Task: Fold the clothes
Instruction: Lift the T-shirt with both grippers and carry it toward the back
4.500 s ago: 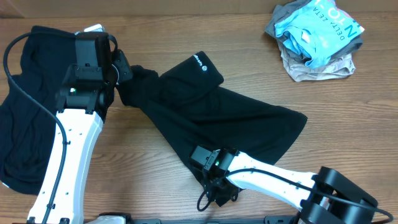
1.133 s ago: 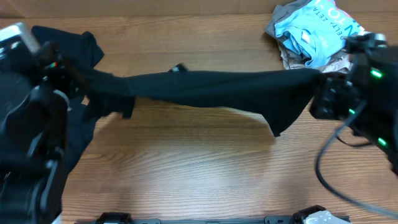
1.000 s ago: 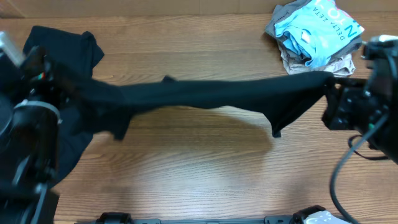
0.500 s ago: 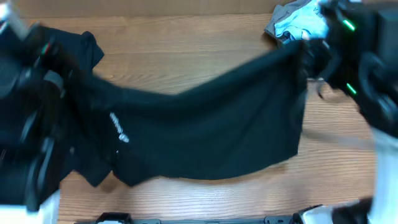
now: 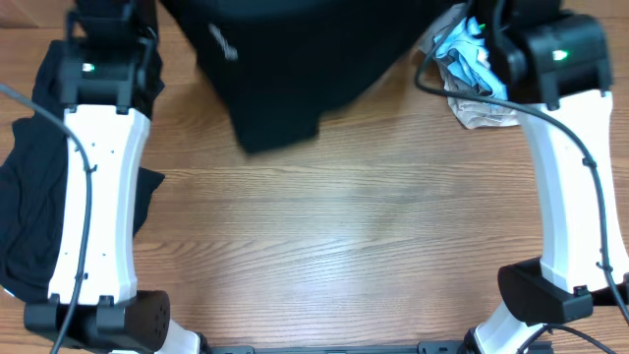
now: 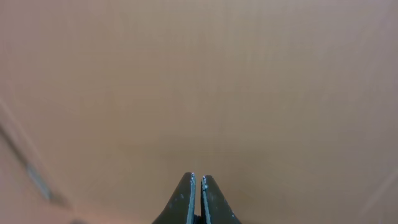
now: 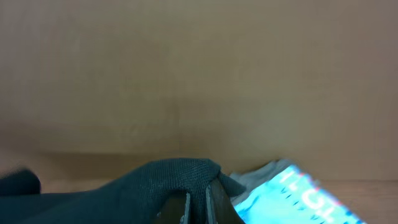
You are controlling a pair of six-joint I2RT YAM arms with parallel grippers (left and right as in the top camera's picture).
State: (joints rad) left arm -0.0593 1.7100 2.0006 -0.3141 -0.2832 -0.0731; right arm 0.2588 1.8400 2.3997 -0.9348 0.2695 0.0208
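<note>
1. A second black shirt (image 5: 25,216) lies crumpled at 9 o'clock on the table (image 5: 344,226), partly under the left arm.
2. Left gripper (image 6: 196,180): jaws pressed together; I cannot tell whether they pinch cloth.
3. The lifted black shirt (image 5: 285,69) hangs at 12 o'clock.
4. Right gripper (image 7: 198,200): jaws clamped on that shirt's edge.
5. The light blue garment (image 5: 460,51) and beige garment (image 5: 482,113) sit at 2 o'clock.

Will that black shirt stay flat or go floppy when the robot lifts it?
Probably floppy: the black shirt hangs in a saggy, uneven drape. It looks thin, so likely light. The right claw pinches a small fold, so probably not slippery.
</note>
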